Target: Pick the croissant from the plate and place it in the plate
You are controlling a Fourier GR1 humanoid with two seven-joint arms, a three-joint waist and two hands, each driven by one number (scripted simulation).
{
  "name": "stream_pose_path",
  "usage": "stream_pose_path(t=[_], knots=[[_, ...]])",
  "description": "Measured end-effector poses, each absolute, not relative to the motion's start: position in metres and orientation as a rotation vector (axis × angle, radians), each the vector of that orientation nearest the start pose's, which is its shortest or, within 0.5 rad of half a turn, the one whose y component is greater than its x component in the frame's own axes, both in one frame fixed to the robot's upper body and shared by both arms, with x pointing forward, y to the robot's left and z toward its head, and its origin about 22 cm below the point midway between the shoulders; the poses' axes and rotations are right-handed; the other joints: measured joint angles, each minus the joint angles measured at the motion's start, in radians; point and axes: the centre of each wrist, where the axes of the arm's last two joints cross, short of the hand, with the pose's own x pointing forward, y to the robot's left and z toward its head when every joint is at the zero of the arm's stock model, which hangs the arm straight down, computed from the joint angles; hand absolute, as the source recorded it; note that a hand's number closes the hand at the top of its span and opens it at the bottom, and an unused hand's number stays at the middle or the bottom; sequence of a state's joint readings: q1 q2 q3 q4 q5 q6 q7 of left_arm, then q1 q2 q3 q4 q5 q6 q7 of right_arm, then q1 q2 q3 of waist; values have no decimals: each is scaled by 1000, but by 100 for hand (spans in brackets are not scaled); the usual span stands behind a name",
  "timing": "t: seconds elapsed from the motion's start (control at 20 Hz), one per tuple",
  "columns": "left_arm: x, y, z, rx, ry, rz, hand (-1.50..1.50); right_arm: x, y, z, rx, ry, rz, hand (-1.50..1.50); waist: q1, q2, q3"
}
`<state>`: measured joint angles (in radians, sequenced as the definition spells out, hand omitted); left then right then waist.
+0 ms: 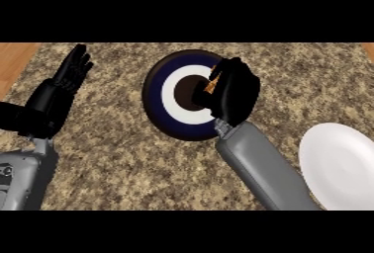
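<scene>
Head view is showing, at the far left, the left hand resting open with its fingers straight and pointing away, holding nothing, above the speckled granite counter. Moving right, a dark blue plate with a white ring and a dark centre is sitting toward the far middle of the counter. The right hand is hovering over that plate's right half, its fingers curling down round the croissant, of which only a small orange-brown sliver is peeking out at the hand's left edge. Whether the pastry is lifting clear of the plate or sitting on it cannot be told from this angle. Further right, near the edge, a plain white plate is waiting, well apart from the blue one. By my judgement the grasp is being made, while the carry across and the setting down on the white plate are both left to do.
</scene>
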<state>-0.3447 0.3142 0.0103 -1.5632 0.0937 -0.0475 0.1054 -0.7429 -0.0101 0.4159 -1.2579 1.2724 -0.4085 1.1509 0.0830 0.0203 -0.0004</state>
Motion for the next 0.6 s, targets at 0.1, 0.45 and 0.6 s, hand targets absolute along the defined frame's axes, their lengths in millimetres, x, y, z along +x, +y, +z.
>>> stream_pose_path(t=[0.1,0.45,0.6], knots=[[314,259,111,69,-1777,-298,0,349,-51,118,-1266,-1379,283,-150,3,2,1],[319,255,109,63,-1783,-305,0,379,-56,111,-1149,-1391,181,-150,16,9,1],[318,255,110,56,-1782,-306,0,388,-56,110,-1116,-1441,98,-150,21,7,2]])
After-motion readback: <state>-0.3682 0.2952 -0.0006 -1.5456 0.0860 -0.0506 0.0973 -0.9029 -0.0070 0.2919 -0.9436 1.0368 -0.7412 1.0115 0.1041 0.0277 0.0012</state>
